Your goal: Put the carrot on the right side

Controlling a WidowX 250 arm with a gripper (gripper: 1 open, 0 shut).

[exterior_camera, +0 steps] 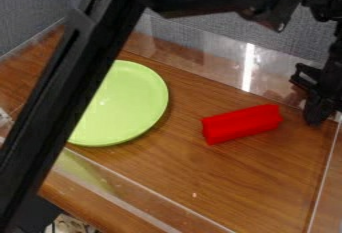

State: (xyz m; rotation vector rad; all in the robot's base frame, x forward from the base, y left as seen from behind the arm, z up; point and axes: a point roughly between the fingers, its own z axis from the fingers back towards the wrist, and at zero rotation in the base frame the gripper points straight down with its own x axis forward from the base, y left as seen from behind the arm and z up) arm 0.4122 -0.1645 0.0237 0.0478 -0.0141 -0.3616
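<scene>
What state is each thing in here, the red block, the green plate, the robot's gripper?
Red block: lying on its long side on the wooden surface, apart from the plate, not gripped.
Green plate: lying flat, nothing on the part in view, partly hidden behind the black arm.
Gripper: shut, near the clear wall, not touching the block.

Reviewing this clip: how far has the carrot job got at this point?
The red carrot lies on the wooden table, apart from the green plate. In hand: nothing visible. Whether the carrot's present spot already counts as "the right side" I cannot tell; if not, the move remains.
</scene>
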